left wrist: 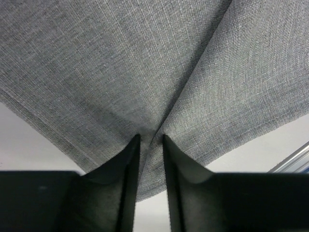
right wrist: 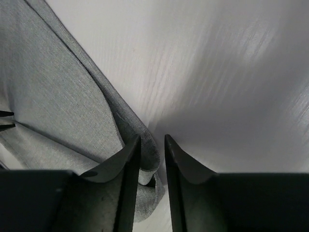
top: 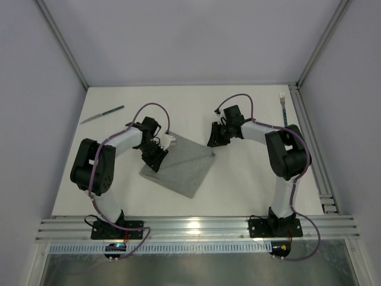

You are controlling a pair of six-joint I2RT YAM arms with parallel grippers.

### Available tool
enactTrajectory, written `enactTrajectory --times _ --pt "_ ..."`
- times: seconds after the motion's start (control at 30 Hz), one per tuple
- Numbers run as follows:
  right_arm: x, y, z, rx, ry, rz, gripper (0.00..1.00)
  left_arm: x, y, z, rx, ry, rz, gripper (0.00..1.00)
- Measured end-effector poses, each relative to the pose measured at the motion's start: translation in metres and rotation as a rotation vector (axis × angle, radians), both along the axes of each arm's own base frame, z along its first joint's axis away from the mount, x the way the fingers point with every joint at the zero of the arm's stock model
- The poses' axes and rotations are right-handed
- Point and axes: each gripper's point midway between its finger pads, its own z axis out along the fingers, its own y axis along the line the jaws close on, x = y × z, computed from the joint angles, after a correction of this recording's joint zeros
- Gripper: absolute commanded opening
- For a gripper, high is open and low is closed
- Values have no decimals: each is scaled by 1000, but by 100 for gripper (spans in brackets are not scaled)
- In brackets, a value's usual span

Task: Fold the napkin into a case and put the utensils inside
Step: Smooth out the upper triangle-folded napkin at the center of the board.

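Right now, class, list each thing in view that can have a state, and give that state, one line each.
napkin: mostly flat on the table, not yet folded, not pinched.
left gripper: closing on a gathered fold of the napkin.
right gripper: slightly open at the napkin's edge.
knife: lying loose at far left, untouched.
fork: lying loose at far right, untouched.

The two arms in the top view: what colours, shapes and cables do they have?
The left arm and right arm have bulky black joints and white link sections, and each carries a looping purple cable. The wrist views show black tapered fingers.
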Motion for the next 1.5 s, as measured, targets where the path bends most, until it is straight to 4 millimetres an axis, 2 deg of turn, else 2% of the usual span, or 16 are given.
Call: enactTrajectory --times 0.1,0.27,0.37,0.47,0.5,0.6,1.17,1.23,1.27,1.33,1.37,1.43,1.5 --pt "1 2 3 11 -8 4 36 -1 0 -1 0 4 -1 10" --pt "-1 2 2 16 -12 6 36 -4 0 -3 -1 10 -1 1" --pt "-4 1 2 23 -18 8 35 -4 0 -3 -1 11 -1 0" --pt "-9 -1 1 19 -14 8 23 -4 1 -3 -1 11 -1 0" --pt "-10 -2 1 15 -12 7 14 -4 1 -3 -1 11 -1 0" --pt "-11 -5 -1 -2 -11 5 3 -4 1 -3 -1 11 -1 0" --pt "-35 -27 -1 -40 6 5 3 -7 3 -3 0 -1 -4 0" --pt "-35 -27 0 -38 3 8 10 -7 3 -3 0 -4 -5 3" --pt "-35 -27 0 -37 3 10 21 -7 3 -3 0 -5 -5 7" --pt "-36 -28 -1 -41 4 15 31 -7 3 -3 -1 -6 -10 20" --pt "-36 -29 -1 -44 2 19 41 -7 3 -2 -1 -7 -14 23" --pt "-36 -29 3 -46 -11 23 46 -8 4 1 2 -14 -19 31" --pt "-35 -35 12 -71 -37 14 50 -8 6 8 2 -32 -20 34"
